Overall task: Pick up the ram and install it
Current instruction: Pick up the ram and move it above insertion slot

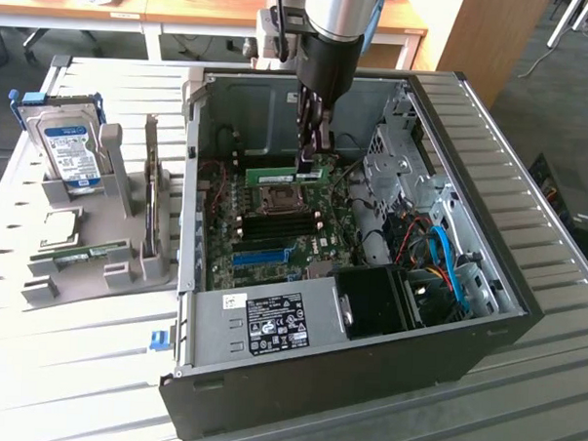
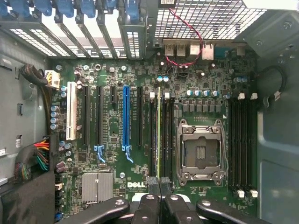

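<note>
Green ram (image 1: pixel 275 165), green motherboard (image 2: pixel 117 74), blue slot (image 2: pixel 125 116), black case (image 1: pixel 365 380)

Open PC case (image 1: pixel 365 385) lying on its side on a slatted metal table (image 1: pixel 540 388). Inside: green mobo (image 1: pixel 274 229), empty CPU socket (image 2: pixel 200 151) w/ metal frame, one blue exp. slot (image 2: pixel 125 116), a white slot (image 2: pixel 71 111) near it, small silver heatsink (image 2: pixel 97 186). PSU (image 1: pixel 270 322) w/ black label at the case's near edge, black fan shroud (image 1: pixel 373 300) just beside it, blue cables (image 1: pixel 448 261) further toward the exterior view's right. Grey holder (image 1: pixel 117 242) beside the case, toward the exterior view's left: HDD (image 1: pixel 71 152) w/ blue-white label standing upright, square silver processor chip (image 1: pixel 59 227) lying flat in front of it. Wooden desks (image 1: pixel 186 1) at back.
</note>
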